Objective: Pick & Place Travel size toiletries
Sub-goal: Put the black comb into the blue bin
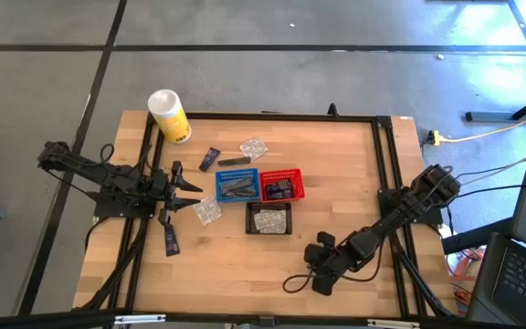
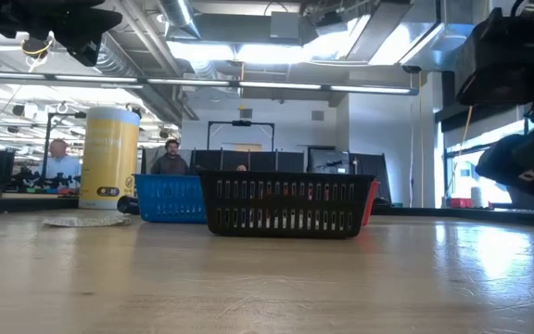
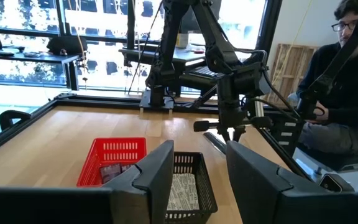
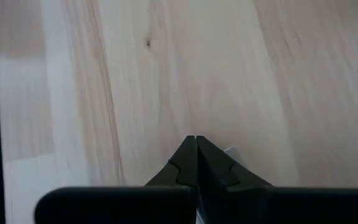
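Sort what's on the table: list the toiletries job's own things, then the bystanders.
Job:
clear packets
navy tubes
grey tube
blue basket, red basket, black basket, each already holding items

Bystanders:
white-and-yellow canister

My left arm reaches in from the table's left edge, its left gripper (image 1: 193, 194) raised off the surface, 2 fingers (image 3: 157, 174) parted and empty. My right arm lies folded low near the front right, right gripper (image 4: 196, 144) pressed shut, pointing down.
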Tool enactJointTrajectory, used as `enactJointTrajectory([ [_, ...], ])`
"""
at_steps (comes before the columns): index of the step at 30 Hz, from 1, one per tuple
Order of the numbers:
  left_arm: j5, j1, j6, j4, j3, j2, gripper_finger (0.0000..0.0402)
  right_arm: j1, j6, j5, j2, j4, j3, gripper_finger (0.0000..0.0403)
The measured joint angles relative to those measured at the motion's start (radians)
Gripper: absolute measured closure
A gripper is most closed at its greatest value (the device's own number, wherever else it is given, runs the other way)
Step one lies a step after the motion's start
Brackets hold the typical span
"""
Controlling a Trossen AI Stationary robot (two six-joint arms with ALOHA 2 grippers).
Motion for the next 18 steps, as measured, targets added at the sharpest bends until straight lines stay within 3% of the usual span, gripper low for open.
enactJointTrajectory([
  [6, 0.000, 0.000, 0.000, 0.000, 0.000, 0.000, 0.0258, 0.000, -0.054, 0.016, -0.022, -0.042, 0.044, 0.0403],
  [18, 0.000, 0.000, 0.000, 0.000, 0.000, 0.000, 0.0258, 0.000, -0.002, 0.019, -0.023, -0.194, 0.062, 0.0403],
])
